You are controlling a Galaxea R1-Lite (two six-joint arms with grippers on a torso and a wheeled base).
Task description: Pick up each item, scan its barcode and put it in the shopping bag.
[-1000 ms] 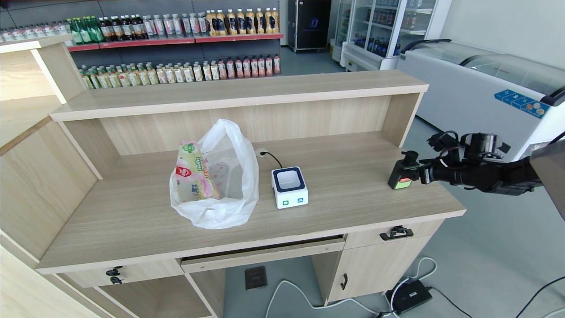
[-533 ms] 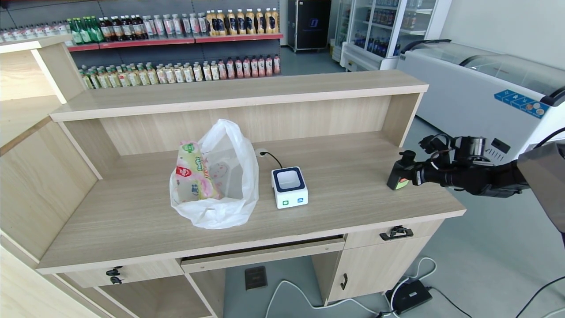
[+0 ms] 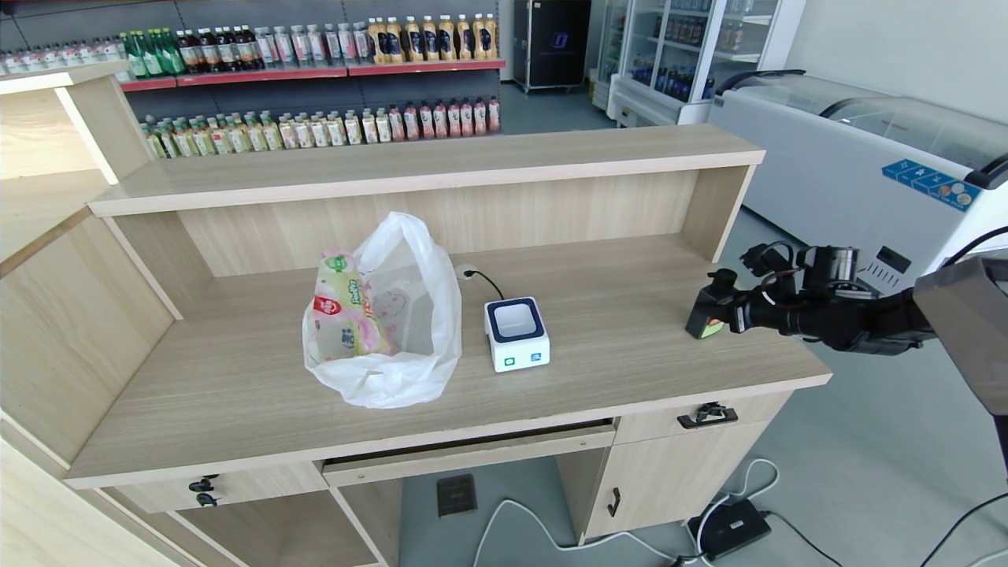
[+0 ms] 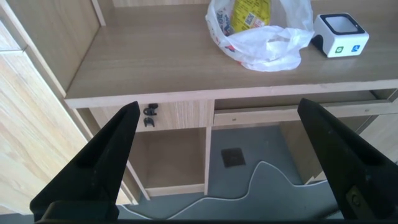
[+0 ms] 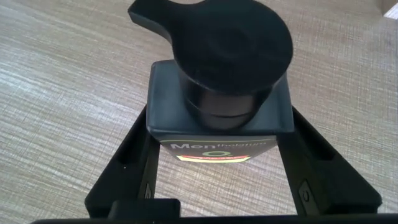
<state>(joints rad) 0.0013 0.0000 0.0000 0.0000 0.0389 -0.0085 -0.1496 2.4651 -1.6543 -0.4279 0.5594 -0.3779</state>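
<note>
Finding 1, bag: the bag [image 3: 394,315] stands open on the desk [image 3: 614,354], left of centre. One packet [image 3: 342,311] with green and pink print sits upright inside it against the left wall. Judged bagged.

Finding 2, scanner: the scanner [image 3: 516,332] sits just right of the bag, window facing up. Nothing is held over it.

Finding 3, right arm: the right gripper [image 3: 718,311] is at the desk's right end, closed around a dark bottle [image 5: 219,124] with a black cap. One finger lies against each flat side. The bottle is upright, well apart from the scanner. Whether its base rests on the desk or hangs just above cannot be told.

Finding 4, left arm: the left gripper [image 4: 219,107] hangs low before the desk's left front, fingers spread wide, holding nothing.

Assessment: the task appears part done. One item is in the bag; the bottle is grasped but not yet scanned or bagged. It is the one item seen outside the bag. What is left, by my reading, is to carry it across to the scanner, turn the barcode to the window, then lower it into the bag beside the packet.
</note>
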